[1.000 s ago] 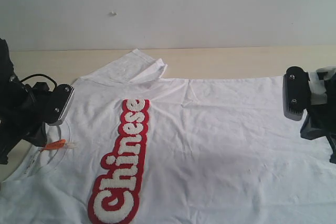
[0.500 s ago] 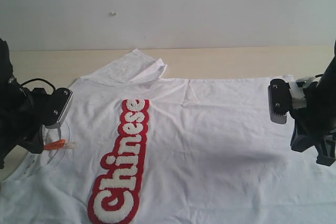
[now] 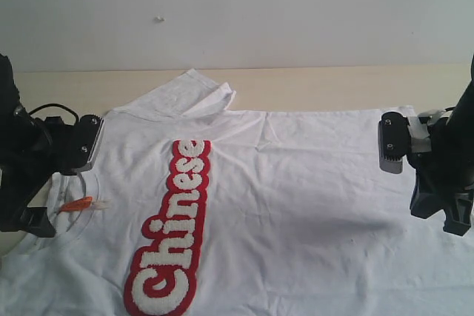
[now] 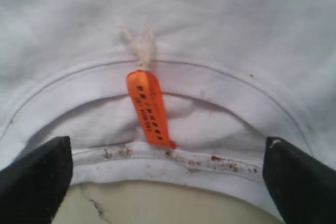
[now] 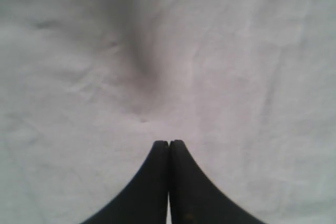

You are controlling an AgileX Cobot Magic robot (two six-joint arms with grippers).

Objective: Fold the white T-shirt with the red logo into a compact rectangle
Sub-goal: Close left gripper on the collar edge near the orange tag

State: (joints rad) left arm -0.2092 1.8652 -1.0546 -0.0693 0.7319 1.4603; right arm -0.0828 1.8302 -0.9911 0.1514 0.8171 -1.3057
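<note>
The white T-shirt (image 3: 296, 205) lies spread flat on the table, neck at the left and hem at the right. Its red logo (image 3: 174, 227) with fuzzy white letters runs across the chest. My left gripper (image 4: 167, 142) hovers open at the ribbed collar (image 4: 157, 157), one finger (image 4: 37, 177) on each side, with the orange neck tag (image 4: 148, 108) just beyond. Nothing is gripped. My right gripper (image 5: 169, 143) is shut, with nothing between its fingers, just above plain white cloth near the hem. The right arm (image 3: 441, 172) stands over the shirt's right end.
One sleeve (image 3: 196, 94) lies partly folded toward the back. A bare strip of pale wooden table (image 3: 333, 83) runs behind the shirt, under a white wall. Table surface (image 4: 157, 205) shows below the collar.
The right arm has moved left over the shirt's hem end and then held still. The left gripper has opened at the collar. The shirt has not moved.
</note>
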